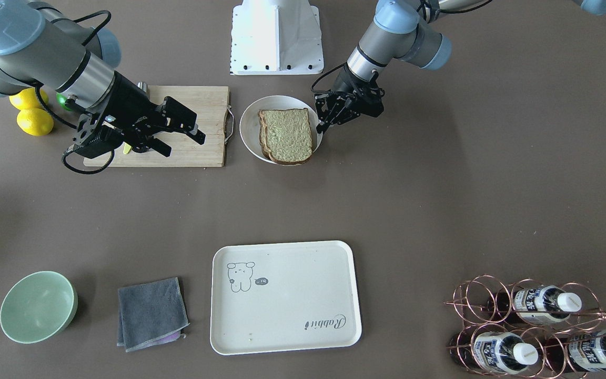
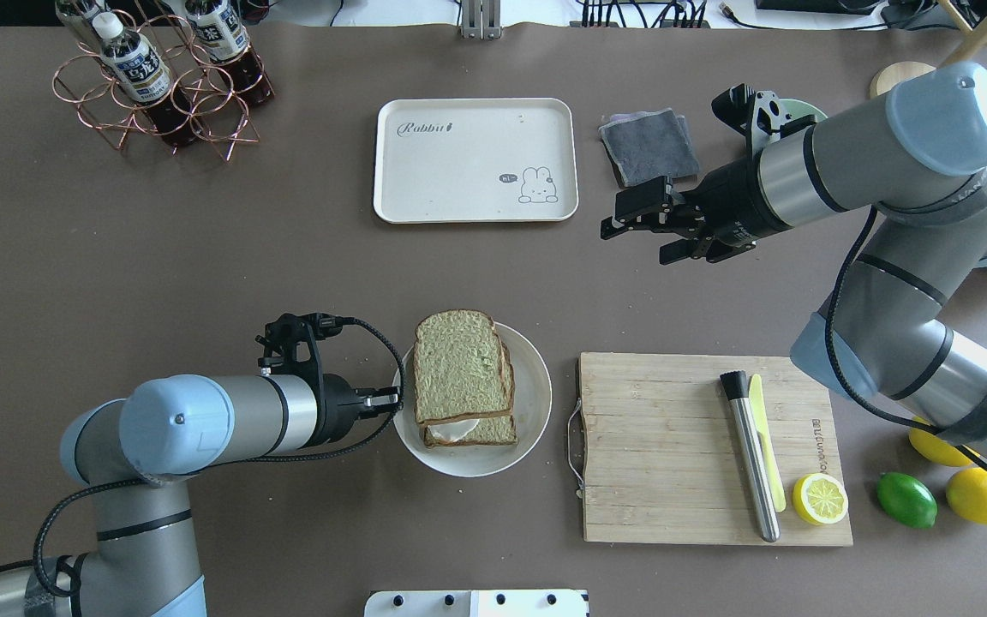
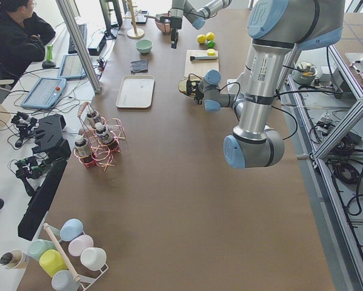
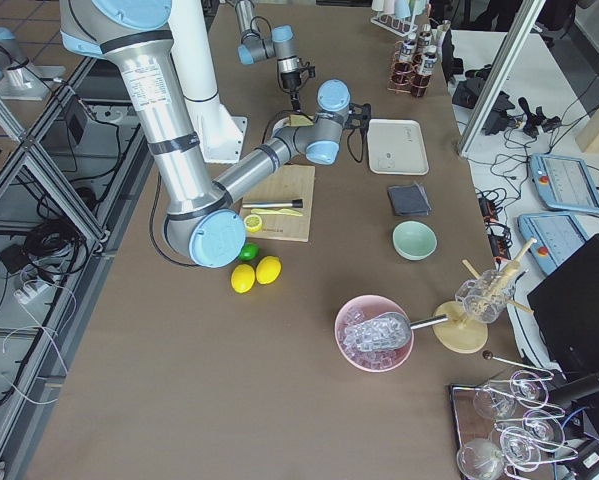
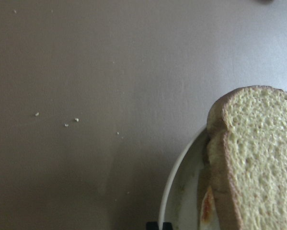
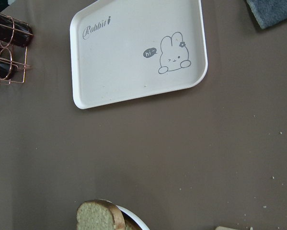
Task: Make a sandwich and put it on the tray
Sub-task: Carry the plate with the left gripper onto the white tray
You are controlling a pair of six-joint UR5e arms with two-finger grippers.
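Sandwich (image 2: 459, 368) looks stacked on plate (image 2: 535, 403). Left gripper (image 2: 389, 398) pinched narrow at the rim, right gripper (image 2: 635, 242) wide. Next up: grab it, haul to tray (image 2: 459, 171).

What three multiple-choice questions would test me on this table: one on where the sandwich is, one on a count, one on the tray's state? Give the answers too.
1. Where does the sandwich lie?
A) on the wooden cutting board
B) on the round white plate
C) in the green bowl

2. How many whole yellow lemons are on the table?
A) two
B) four
C) none

3. What state is the tray in?
A) it holds the sandwich
B) the grey cloth covers it
C) no food lies on it

Answers:
1 B: both bread slices sit stacked inside the plate's rim.
2 A: the front-facing view shows two side by side near the board's end.
3 C: its surface shows only the drawing and the script.
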